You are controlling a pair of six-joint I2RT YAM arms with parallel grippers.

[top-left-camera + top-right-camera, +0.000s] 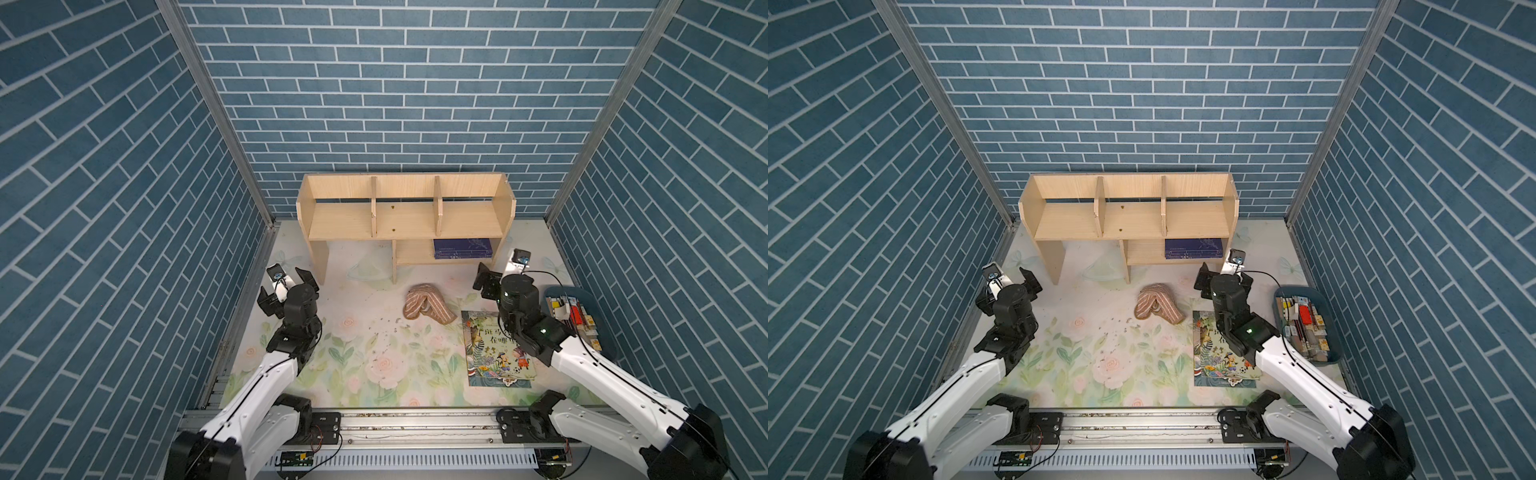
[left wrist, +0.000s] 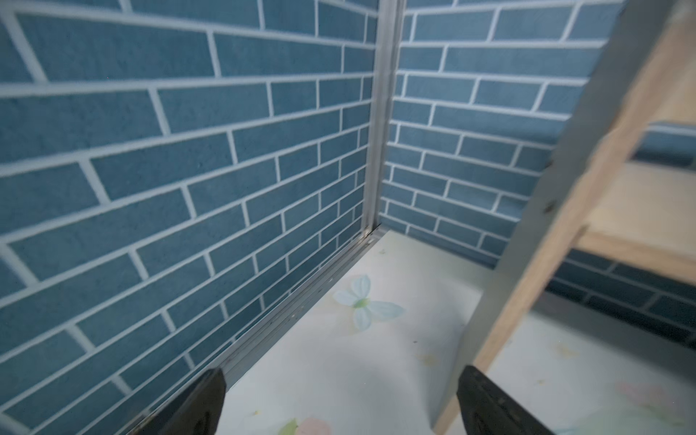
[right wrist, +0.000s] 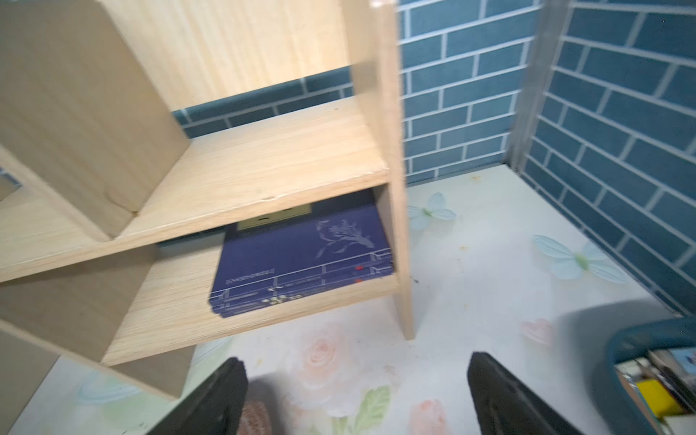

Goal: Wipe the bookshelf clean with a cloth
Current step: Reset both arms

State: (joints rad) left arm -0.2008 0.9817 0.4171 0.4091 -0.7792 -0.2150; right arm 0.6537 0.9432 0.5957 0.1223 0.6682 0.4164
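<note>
Fingers spread wide and empty, the right gripper (image 3: 354, 399) hangs before the lower cubby of the bookshelf (image 1: 405, 220), where a dark blue book (image 3: 301, 260) lies flat. The left gripper (image 2: 339, 403), likewise parted and holding nothing, hovers near the left edge of the table (image 1: 353, 291), beside the shelf's left side panel. We see the cloth (image 1: 428, 307) bunched on the table in front of the cubby, about midway between the side edges, touching neither gripper. From the right gripper it lies to the left and a little toward the front edge; from the left gripper it sits well apart. Its two striped folds splay from a far peak, the longer slanting toward the picture book (image 1: 494, 357) just beside it. We judge the right arm nearer for the pickup. Crumbs (image 1: 386, 332) dot the table near the cloth, and dark specks (image 1: 392, 228) mark the middle compartment's board.
</note>
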